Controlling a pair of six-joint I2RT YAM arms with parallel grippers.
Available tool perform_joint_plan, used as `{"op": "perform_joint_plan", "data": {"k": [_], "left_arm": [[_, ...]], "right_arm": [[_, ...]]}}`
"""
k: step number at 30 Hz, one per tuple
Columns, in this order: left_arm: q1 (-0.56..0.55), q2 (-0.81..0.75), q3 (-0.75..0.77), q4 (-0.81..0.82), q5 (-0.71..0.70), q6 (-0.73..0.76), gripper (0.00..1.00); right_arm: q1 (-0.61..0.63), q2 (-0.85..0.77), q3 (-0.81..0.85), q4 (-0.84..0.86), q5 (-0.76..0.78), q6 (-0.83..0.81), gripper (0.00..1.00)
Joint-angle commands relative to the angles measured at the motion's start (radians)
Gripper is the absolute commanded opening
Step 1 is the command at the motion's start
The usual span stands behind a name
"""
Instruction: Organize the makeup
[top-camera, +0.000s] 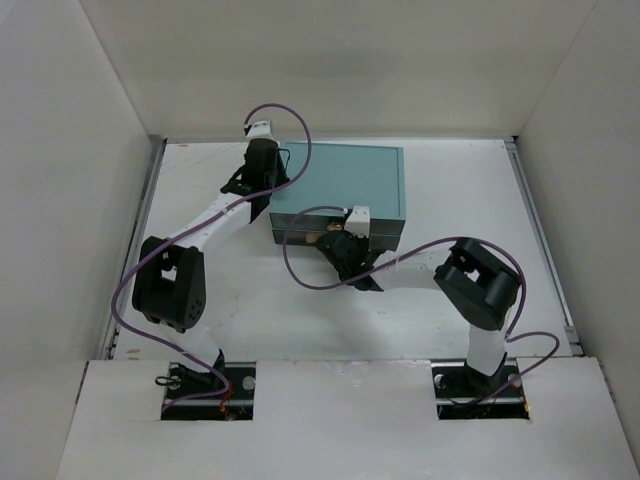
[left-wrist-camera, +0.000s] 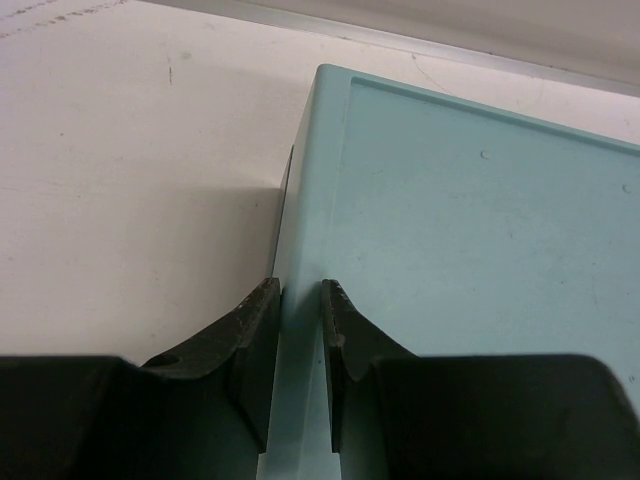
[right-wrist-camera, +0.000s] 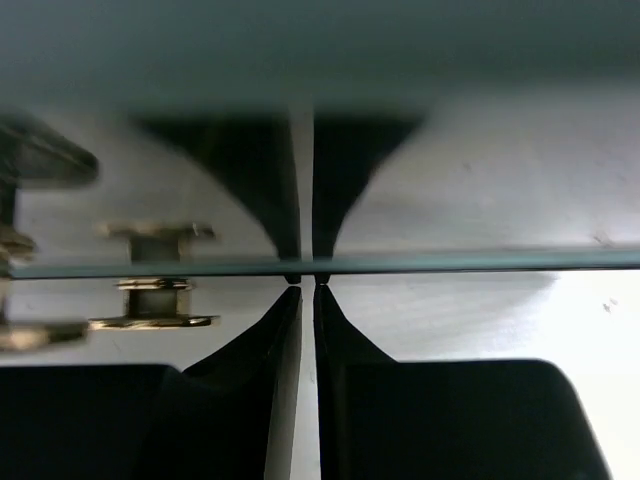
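No makeup shows in any view. The teal drawer box (top-camera: 350, 180) stands at the middle back of the table. My left gripper (top-camera: 268, 188) is at the box's left side. In the left wrist view its jaws (left-wrist-camera: 300, 290) are shut on the box's left top edge (left-wrist-camera: 310, 200), one finger outside the wall and one over the lid. My right gripper (top-camera: 335, 238) is at the box's front. In the right wrist view it (right-wrist-camera: 307, 285) is shut, its tips against a thin teal edge (right-wrist-camera: 480, 262), with their mirror image above. Nothing shows between the fingers.
A gold knob (right-wrist-camera: 155, 310) sits just left of my right fingers on the box front. The white table (top-camera: 470, 200) is walled in by white panels on the left, right and back. Purple cables loop over both arms.
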Motion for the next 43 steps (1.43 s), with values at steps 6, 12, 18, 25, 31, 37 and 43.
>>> {"op": "perform_joint_plan", "data": {"k": [6,12,18,25,31,37,43], "left_arm": [[-0.044,-0.001,-0.053,-0.150,0.052,0.003,0.10],[-0.026,-0.101,-0.035,-0.189,0.031,0.007,0.21],[0.043,-0.299,0.033,-0.305,-0.054,0.039,1.00],[0.113,-0.679,-0.208,-0.396,-0.176,-0.033,1.00],[0.091,-0.962,-0.408,-0.641,-0.287,-0.225,1.00],[0.151,-1.021,-0.418,-0.789,-0.312,-0.239,1.00],[0.195,-1.017,-0.414,-0.781,-0.258,-0.247,1.00]], "right_arm": [[0.001,-0.041,0.024,0.245,0.007,-0.076,0.21],[0.024,-0.260,-0.111,0.203,-0.108,-0.093,0.49],[0.014,-0.486,-0.108,-0.304,-0.409,-0.068,1.00],[-0.204,-0.688,-0.100,-0.704,-0.404,0.031,1.00],[-0.517,-0.928,-0.131,-0.710,-0.419,-0.013,1.00],[-0.697,-1.061,-0.123,-0.695,-0.458,-0.102,1.00],[-0.780,-1.040,-0.097,-0.697,-0.567,-0.103,1.00]]}}
